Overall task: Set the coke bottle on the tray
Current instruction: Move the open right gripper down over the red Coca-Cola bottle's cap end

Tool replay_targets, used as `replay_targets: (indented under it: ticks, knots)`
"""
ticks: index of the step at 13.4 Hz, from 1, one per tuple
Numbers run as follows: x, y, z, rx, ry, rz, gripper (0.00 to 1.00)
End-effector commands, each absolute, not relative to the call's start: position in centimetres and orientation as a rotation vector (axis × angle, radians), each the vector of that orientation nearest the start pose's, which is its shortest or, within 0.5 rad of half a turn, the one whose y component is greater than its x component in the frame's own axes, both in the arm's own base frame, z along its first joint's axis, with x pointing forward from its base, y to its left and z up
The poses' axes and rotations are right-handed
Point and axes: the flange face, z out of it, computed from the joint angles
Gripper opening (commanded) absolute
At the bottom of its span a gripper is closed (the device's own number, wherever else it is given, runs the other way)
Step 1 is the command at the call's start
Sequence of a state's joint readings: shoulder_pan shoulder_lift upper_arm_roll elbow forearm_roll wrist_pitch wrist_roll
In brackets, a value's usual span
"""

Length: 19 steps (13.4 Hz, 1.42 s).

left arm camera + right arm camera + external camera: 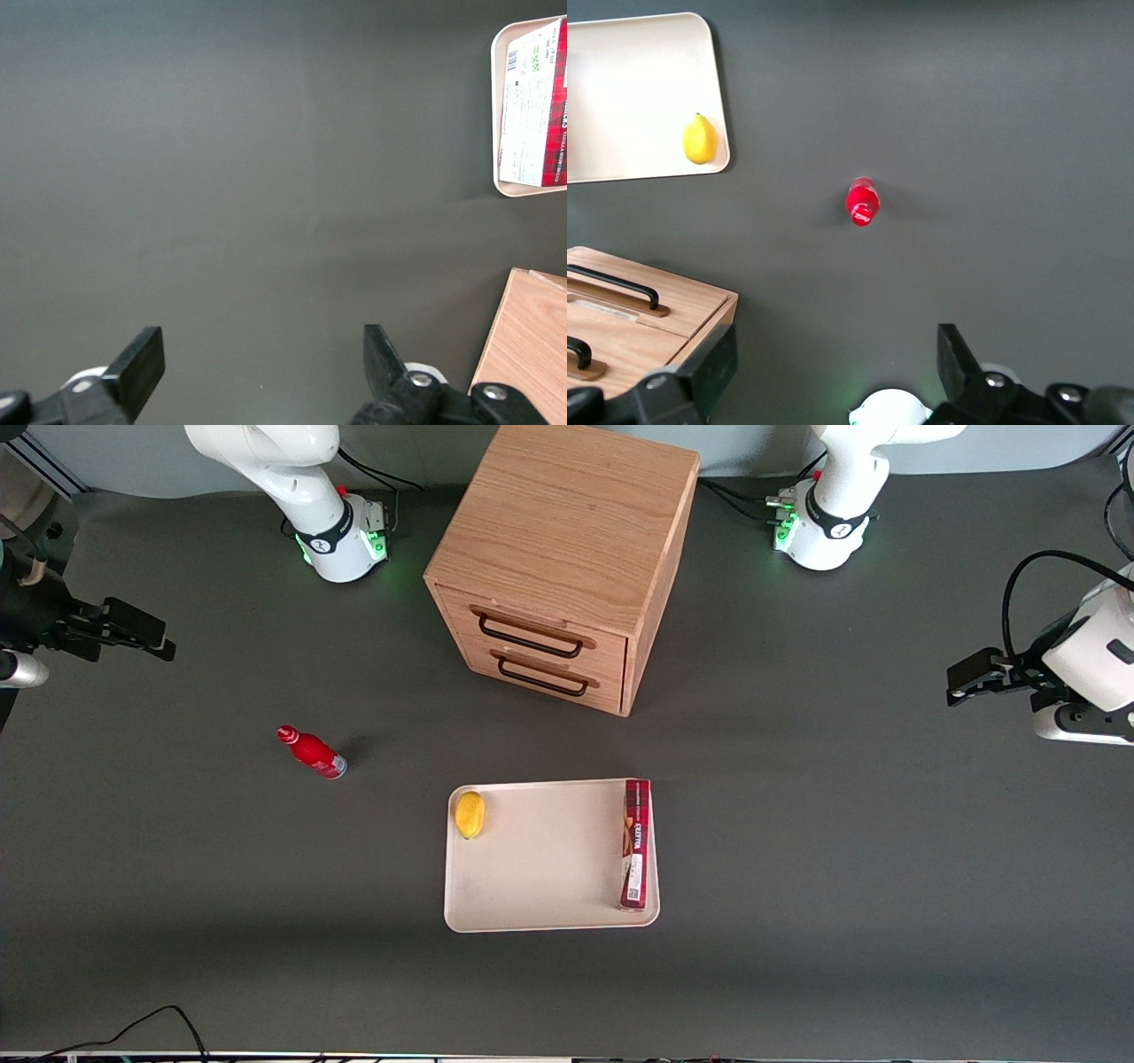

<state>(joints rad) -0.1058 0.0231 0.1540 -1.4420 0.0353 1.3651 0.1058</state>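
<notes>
The coke bottle (312, 752), small and red with a red cap and a pale base, stands on the dark table, apart from the tray and toward the working arm's end. It also shows in the right wrist view (862, 202). The cream tray (549, 868) lies near the middle of the table, nearer the front camera than the wooden cabinet; it also shows in the right wrist view (629, 88). My right gripper (155, 642) hangs at the working arm's end of the table, well apart from the bottle. Seen from the wrist, the gripper (833, 354) is open and empty.
A yellow lemon (469, 814) lies in one tray corner and a long red box (636, 841) lies along the tray's edge toward the parked arm. A wooden cabinet (567, 558) with two drawers stands farther from the front camera than the tray.
</notes>
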Motion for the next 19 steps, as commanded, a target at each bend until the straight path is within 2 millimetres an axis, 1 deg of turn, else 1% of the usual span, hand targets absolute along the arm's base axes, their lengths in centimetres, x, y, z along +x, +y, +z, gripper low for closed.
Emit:
replay_targets:
  ticks: [1,2,3,4,5,6,7,9,10,12,13,14,15,16,17,18,19]
  knots:
    - [53.8,3.0,65.7,-3.100,0.061,0.175,1.00]
    - [54.0,3.1,65.8,-3.098,0.043,0.173,1.00]
    - [54.0,3.8,65.6,-3.100,0.041,0.178,1.00]
    - [54.3,4.7,64.9,-3.102,0.042,0.198,1.00]
    - [54.4,4.7,64.4,-3.101,0.113,0.216,1.00]
    - [54.4,4.9,63.2,-3.102,0.102,0.256,1.00]
    - [54.2,5.2,61.5,-3.103,0.088,0.294,1.00]
    - [54.4,5.0,57.3,-3.106,0.082,0.254,1.00]
    - [54.6,4.8,54.8,-3.105,0.028,0.231,1.00]
    - [54.9,4.2,49.4,-3.107,0.034,0.169,1.00]
    - [54.7,4.1,46.9,-3.110,0.041,0.128,1.00]
    - [54.0,4.1,44.3,-3.112,0.043,0.107,1.00]
    - [53.1,4.0,42.3,-3.117,0.040,0.083,1.00]
    - [52.0,3.9,40.7,-3.119,0.009,0.070,1.00]
    - [50.8,3.6,39.5,-3.122,-0.011,0.060,1.00]
    - [50.0,3.1,38.4,-3.126,-0.018,0.065,1.00]
    - [49.6,3.1,38.0,-3.127,-0.027,0.069,1.00]
